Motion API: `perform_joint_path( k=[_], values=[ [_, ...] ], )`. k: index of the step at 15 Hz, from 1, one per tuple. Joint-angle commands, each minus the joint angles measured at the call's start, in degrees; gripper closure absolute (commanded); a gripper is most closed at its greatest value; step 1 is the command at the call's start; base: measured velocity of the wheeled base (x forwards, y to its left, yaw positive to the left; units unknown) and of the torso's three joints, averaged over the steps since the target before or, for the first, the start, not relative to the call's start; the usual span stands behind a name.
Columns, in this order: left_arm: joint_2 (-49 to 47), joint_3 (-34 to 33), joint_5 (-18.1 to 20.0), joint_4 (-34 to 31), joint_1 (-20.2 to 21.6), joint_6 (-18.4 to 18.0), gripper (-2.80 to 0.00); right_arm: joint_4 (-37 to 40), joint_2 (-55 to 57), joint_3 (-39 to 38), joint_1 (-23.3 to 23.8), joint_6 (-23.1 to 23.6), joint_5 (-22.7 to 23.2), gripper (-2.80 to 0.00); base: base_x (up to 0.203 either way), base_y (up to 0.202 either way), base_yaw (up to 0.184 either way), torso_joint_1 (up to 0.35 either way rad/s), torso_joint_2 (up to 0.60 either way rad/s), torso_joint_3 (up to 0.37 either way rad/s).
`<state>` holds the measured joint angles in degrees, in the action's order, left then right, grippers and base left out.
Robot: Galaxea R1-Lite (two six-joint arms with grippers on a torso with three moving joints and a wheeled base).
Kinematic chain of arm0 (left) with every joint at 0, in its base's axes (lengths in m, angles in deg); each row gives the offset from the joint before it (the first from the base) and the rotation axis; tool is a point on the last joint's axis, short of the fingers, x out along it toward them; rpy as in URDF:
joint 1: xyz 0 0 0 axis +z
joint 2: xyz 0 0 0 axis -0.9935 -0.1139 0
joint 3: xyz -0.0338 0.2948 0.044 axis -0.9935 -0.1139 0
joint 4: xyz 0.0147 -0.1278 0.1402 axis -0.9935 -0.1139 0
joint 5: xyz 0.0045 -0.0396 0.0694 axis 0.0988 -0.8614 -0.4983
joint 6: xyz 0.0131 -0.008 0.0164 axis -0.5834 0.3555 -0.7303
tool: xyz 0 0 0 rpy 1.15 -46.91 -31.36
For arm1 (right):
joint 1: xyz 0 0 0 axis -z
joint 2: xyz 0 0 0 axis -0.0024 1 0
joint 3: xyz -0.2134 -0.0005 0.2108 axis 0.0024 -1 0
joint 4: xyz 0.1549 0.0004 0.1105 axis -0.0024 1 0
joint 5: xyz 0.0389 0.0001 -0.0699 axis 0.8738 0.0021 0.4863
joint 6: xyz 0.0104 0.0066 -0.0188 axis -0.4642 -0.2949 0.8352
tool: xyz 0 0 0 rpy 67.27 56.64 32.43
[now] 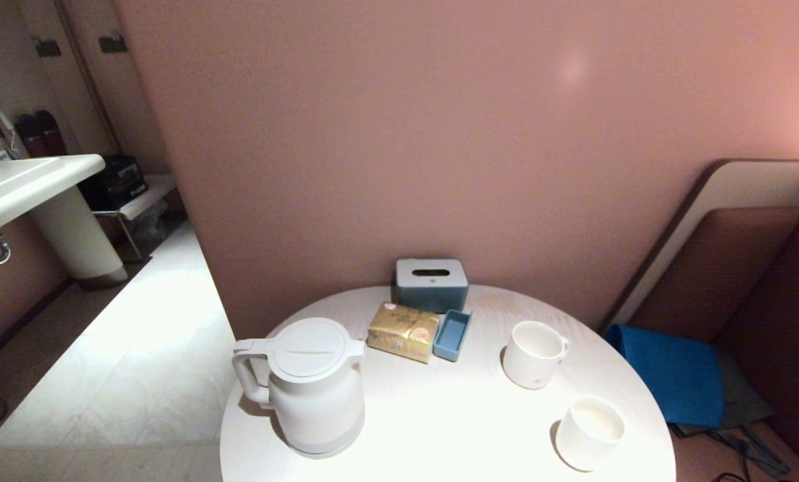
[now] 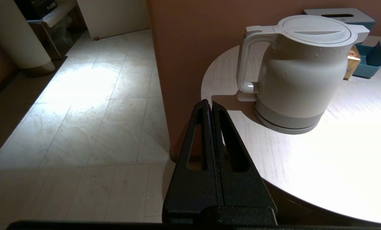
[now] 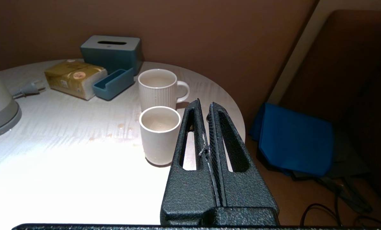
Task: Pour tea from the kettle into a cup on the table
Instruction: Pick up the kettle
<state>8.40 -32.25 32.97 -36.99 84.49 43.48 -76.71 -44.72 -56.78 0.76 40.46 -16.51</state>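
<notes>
Smooth jug-shaped white kettle (image 1: 315,385) and plain tapered cup (image 1: 589,432) on pale wood-grained round table (image 1: 439,415); both tools pressed together.

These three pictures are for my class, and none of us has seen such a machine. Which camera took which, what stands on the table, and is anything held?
A two-armed robot took them. One camera on its head looks down at the round table. Two more sit on its wrists, behind each black hand. The left hand points toward the white kettle; the right hand is beside the plain cup. Also there: a ribbed mug, tissue box, tissue pack and blue tray. Both hands are shut and hold nothing.
</notes>
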Motion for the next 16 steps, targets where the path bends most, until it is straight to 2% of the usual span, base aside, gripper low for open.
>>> perform_joint_path(
  k=[1,16],
  values=[
    [0.0,0.0,0.0,0.0,0.0,0.1,0.0,0.0,0.1,0.0,0.0,0.0,0.0,0.0,0.0,0.0,0.0,0.0,0.0,0.0],
    [0.0,0.0,0.0,-0.1,0.0,-0.1,0.0,0.0,0.1,0.0,0.0,-0.1,0.0,0.0,0.0,0.0,0.0,0.0,0.0,0.0]
  ],
)
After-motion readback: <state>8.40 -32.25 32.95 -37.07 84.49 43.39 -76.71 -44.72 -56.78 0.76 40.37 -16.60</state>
